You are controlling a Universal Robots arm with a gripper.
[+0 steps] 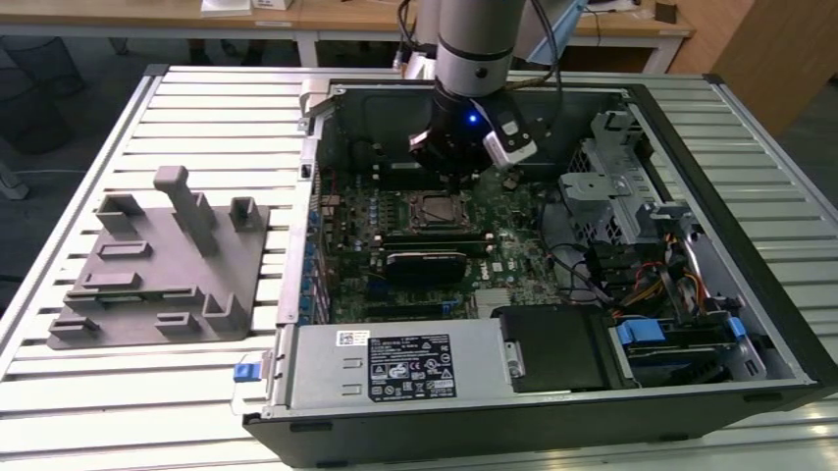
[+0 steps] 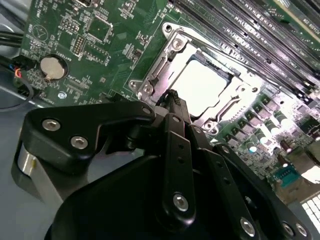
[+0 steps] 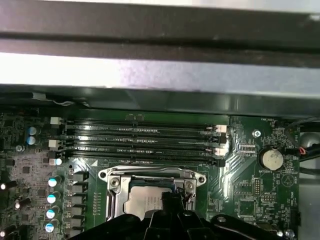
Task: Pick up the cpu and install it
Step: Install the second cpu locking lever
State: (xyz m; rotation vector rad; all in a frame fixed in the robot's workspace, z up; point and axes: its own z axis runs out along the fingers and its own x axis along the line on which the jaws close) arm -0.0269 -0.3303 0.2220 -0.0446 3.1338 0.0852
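- I see the cpu, a pale silver square, lying flat inside the socket frame on the green motherboard.
- My gripper hangs just above the socket frame's edge, with its black jaws drawn together at a narrow tip and nothing held between them.
- In the first wrist view, the cpu sits just beside the memory slots.
- In the exterior view, the grey fixture block rests on the slatted surface, well apart from the socket frame, outside the open computer case.

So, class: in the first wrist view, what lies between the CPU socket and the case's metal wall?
Four parallel memory slots on the green motherboard lie between the socket holding the cpu and the case wall.
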